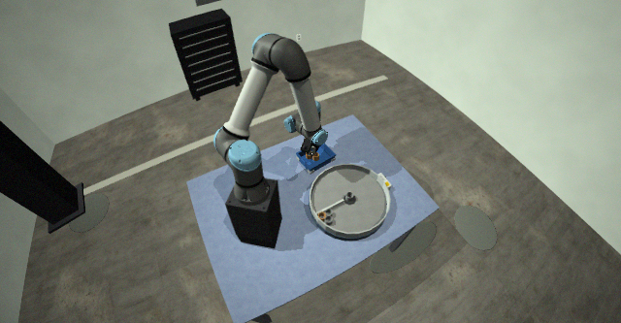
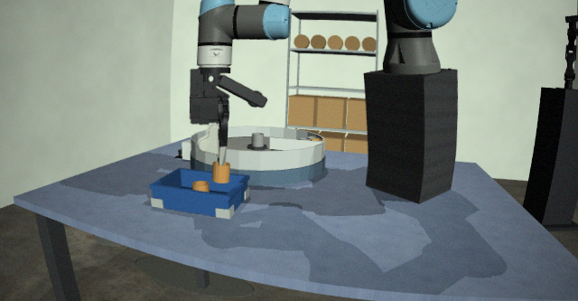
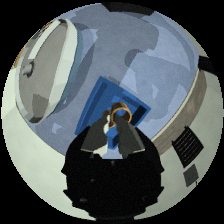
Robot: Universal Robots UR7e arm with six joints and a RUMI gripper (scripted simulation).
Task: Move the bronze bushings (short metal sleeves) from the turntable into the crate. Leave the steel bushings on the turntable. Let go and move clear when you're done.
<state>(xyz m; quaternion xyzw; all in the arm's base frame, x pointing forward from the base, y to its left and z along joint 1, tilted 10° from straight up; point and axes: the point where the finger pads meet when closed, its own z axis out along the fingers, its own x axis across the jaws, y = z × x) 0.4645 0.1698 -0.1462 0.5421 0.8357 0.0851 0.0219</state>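
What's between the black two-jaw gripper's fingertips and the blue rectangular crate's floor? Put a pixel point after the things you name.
A bronze bushing [image 1: 309, 156] [image 2: 221, 174] [image 3: 131, 114], held at the fingertips over the crate [image 1: 320, 164] [image 2: 187, 201] [image 3: 92, 113]; the exterior view shows it best.
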